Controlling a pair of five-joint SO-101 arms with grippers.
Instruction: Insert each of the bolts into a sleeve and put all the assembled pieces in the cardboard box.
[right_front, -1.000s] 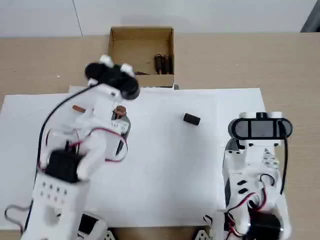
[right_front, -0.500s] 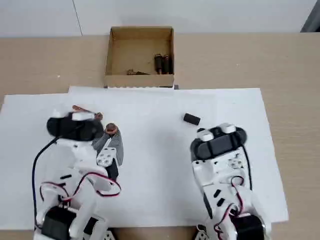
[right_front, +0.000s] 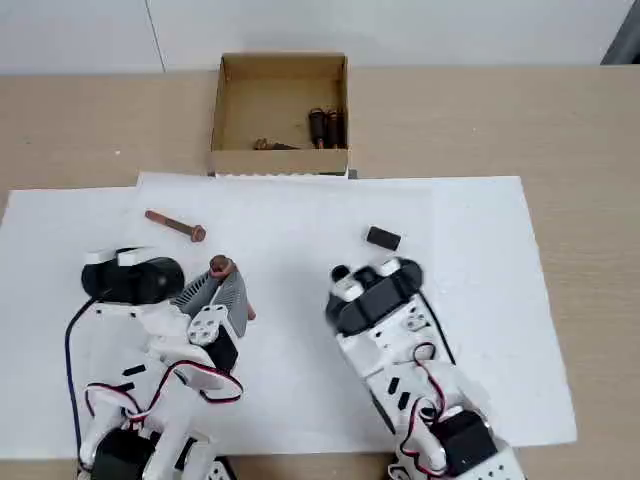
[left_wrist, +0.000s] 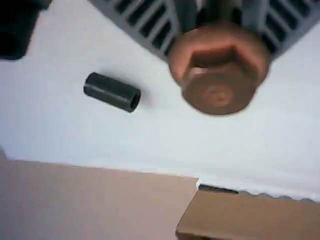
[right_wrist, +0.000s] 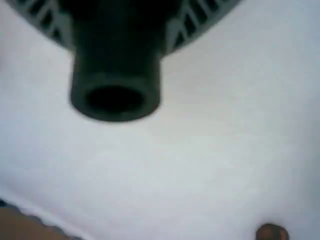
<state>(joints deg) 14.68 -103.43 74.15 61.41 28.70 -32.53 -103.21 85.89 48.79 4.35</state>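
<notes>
My left arm is folded low over the near-left part of the white sheet (right_front: 300, 360), wrist turned so the left gripper (right_front: 222, 292) points toward the far right. Its jaws are pinched on a copper bolt (right_front: 221, 266). The hex head sticks out past the fingertips, and in the left wrist view that head (left_wrist: 217, 72) sits right in front of the lens. The shank slants back toward the near right between the grey fingers (right_front: 203, 292).

My right arm rises from the near-right edge and leans toward the far left, its wrist head over the middle of the sheet. In the right wrist view the right gripper (right_wrist: 117, 15) is clamped on a black sleeve (right_wrist: 115, 82), open bore facing outward above bare sheet. A small copper head (right_wrist: 271, 233) shows at the edge of that picture; I cannot tell which bolt it is.

A loose bolt (right_front: 175, 225) lies flat on the sheet, on the far side of the left arm and apart from it. A loose sleeve (right_front: 382, 238) lies on its side just beyond the right arm's wrist. The cardboard box (right_front: 283, 160) stands on the table (right_front: 480, 120), against the sheet's far edge. Inside it are assembled pieces (right_front: 325, 126) by the right wall, plus something copper (right_front: 270, 145) along the near wall.
</notes>
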